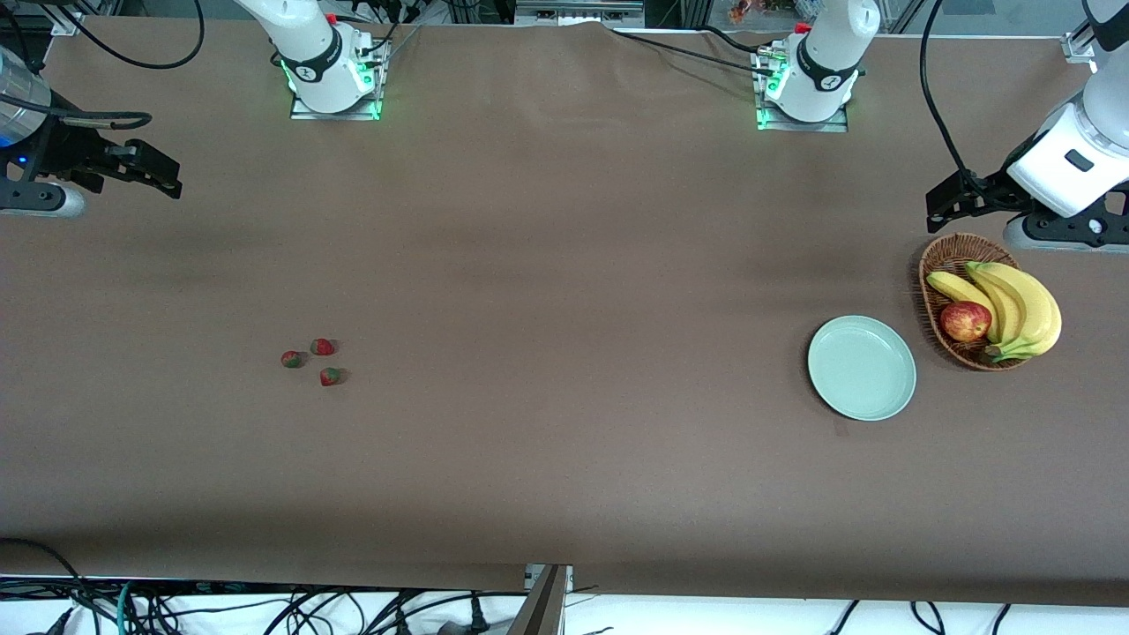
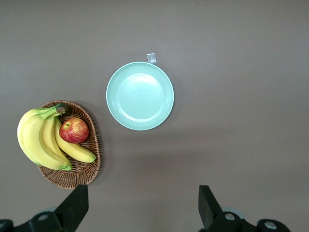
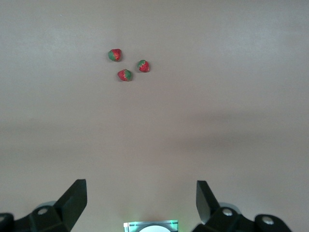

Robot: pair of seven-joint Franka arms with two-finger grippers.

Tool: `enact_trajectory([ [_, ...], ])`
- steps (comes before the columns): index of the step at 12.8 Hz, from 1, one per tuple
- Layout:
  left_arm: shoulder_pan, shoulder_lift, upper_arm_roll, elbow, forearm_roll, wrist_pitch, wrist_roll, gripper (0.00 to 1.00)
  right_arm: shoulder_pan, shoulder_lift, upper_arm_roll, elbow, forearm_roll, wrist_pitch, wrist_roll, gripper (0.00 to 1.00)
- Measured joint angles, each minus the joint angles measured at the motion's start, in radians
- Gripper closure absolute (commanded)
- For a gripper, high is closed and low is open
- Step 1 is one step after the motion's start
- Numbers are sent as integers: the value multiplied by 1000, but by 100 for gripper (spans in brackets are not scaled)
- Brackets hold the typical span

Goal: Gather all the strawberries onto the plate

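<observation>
Three strawberries [image 1: 323, 347] [image 1: 291, 359] [image 1: 332, 377] lie close together on the brown table toward the right arm's end. They also show in the right wrist view [image 3: 125, 75]. The pale mint-green plate [image 1: 862, 367] sits empty toward the left arm's end and shows in the left wrist view [image 2: 140, 95]. My right gripper [image 1: 163, 172] [image 3: 140, 186] is open and empty, up over the table's edge at the right arm's end, well away from the strawberries. My left gripper [image 1: 948, 205] [image 2: 142, 193] is open and empty, up beside the basket, apart from the plate.
A brown wicker basket [image 1: 937, 265] beside the plate holds bananas [image 1: 1023, 304] and a red apple [image 1: 965, 320]; it also shows in the left wrist view [image 2: 91, 145]. A small white tag [image 2: 151, 58] lies by the plate's rim. Arm bases [image 1: 335, 79] [image 1: 803, 88] stand along the table's top edge.
</observation>
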Motion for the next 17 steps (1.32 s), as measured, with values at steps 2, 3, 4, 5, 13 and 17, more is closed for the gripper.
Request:
enact_trajectory([
  [2,0,0,0,0,0,0,0,0,0,0,0,0,0,1,0,0],
  [3,0,0,0,0,0,0,0,0,0,0,0,0,0,1,0,0],
  [4,0,0,0,0,0,0,0,0,0,0,0,0,0,1,0,0],
  [5,0,0,0,0,0,0,0,0,0,1,0,0,0,1,0,0],
  [13,0,0,0,0,0,0,0,0,2,83,2,18,0,40,0,0],
  [17,0,0,0,0,0,0,0,0,6,180,8,20,0,98,3,0],
])
